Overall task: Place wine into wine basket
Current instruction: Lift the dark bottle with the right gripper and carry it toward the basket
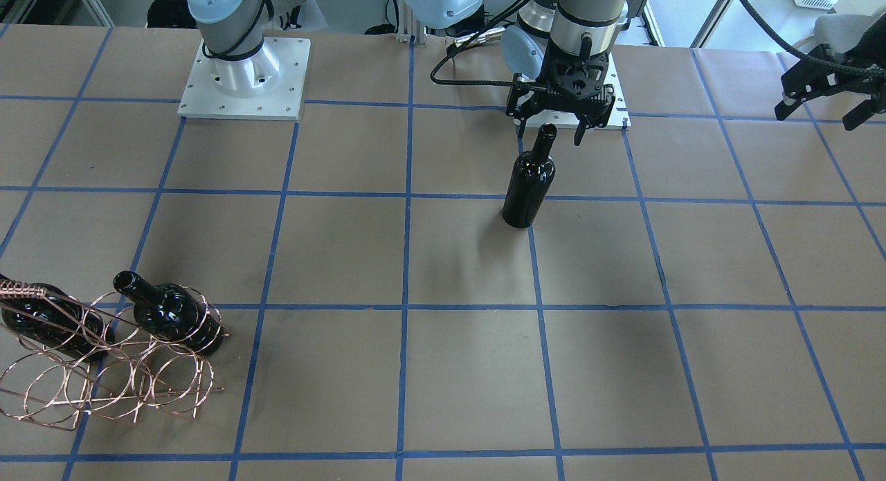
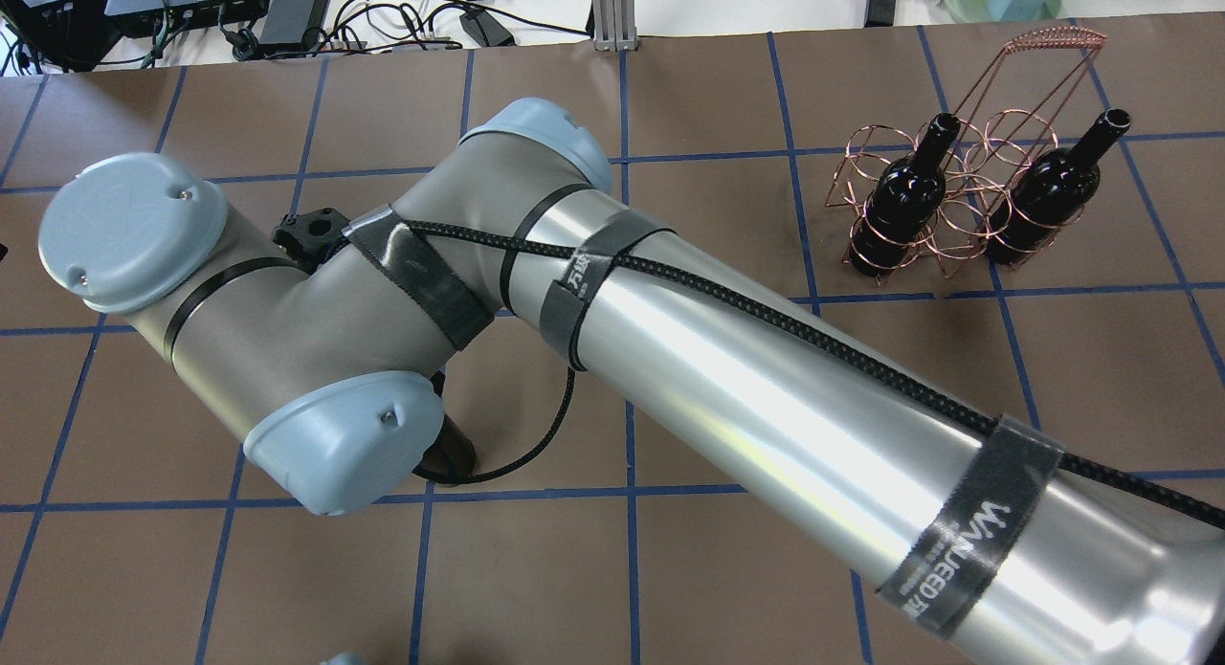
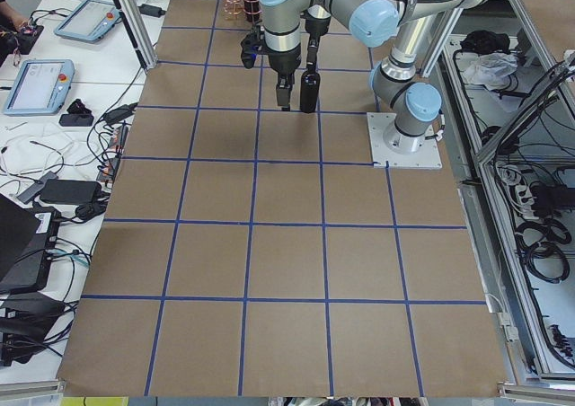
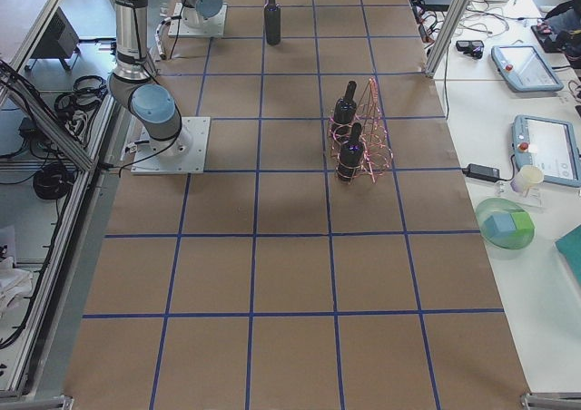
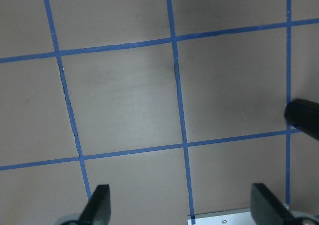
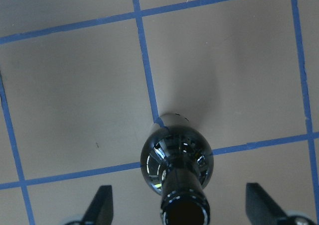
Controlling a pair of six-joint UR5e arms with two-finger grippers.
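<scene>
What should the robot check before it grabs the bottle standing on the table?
1. Bottle stands upright: ok.
2. Right gripper open, straddling the bottle's top: ok.
3. Fingers low enough on the neck to grip: cannot tell.
4. Left gripper open and holding nothing: ok.
5. Basket has rings without bottles: ok.

Arm tubes: broad polished silver cylinders on the right arm (image 2: 766, 407), joined by dark grey sections.
Joint caps (image 2: 129, 230): rounded, pale blue-grey covers with small screws.
Cable (image 2: 727, 306): black and braided, running along the tube under black straps (image 2: 967, 541) printed with white lettering.
Base plate (image 1: 277, 79): square, silver-white, dotted with screw holes.
End effectors: the right end effector (image 1: 550, 135) and left end effector (image 1: 817, 118) are both black skeletal linkages with two slim fingers.
</scene>
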